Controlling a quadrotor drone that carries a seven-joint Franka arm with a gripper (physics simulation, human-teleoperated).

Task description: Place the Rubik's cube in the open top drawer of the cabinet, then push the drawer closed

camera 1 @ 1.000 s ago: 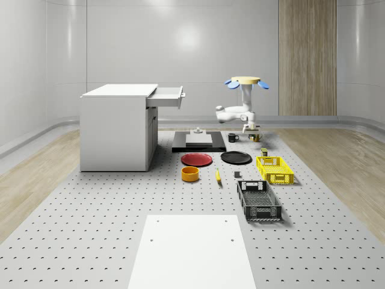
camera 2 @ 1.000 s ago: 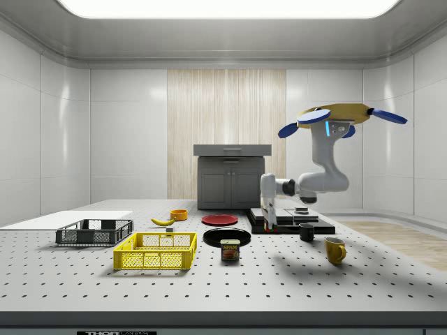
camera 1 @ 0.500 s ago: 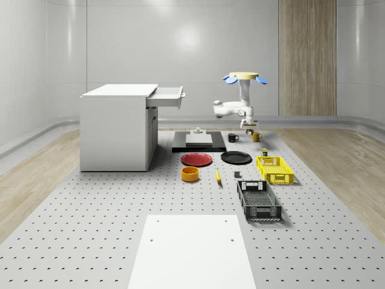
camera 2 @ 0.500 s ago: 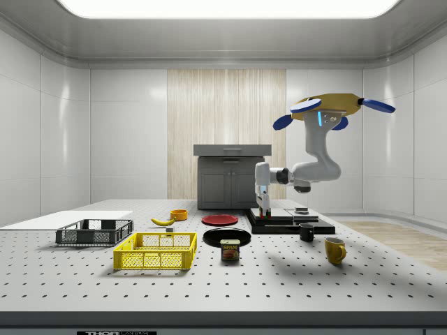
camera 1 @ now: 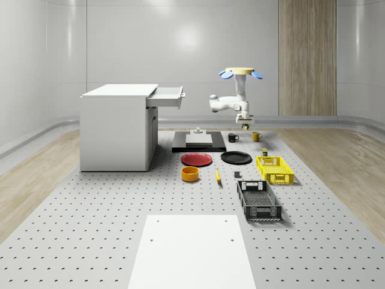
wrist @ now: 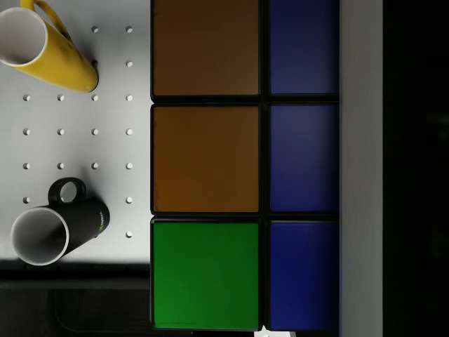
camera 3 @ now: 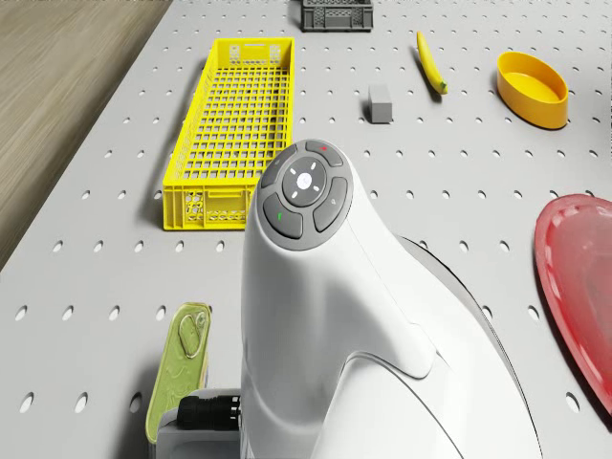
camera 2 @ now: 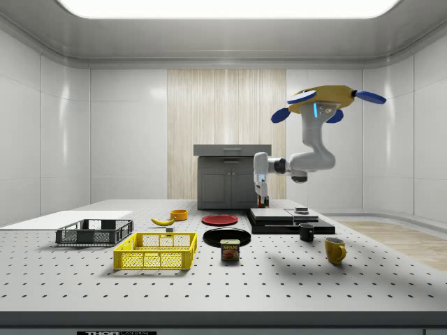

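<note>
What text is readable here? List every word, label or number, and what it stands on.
"THOR...": plate on the table's front edge, the lettering cut off at the picture's edge.
Label on the can: too small to read.
Green mark on the black mug: too small to read.

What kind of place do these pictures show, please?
Probably a simulated robotics test room: a perforated worktable carrying scattered props like a yellow crate, a white cabinet, and a hovering drone with an arm.
</note>
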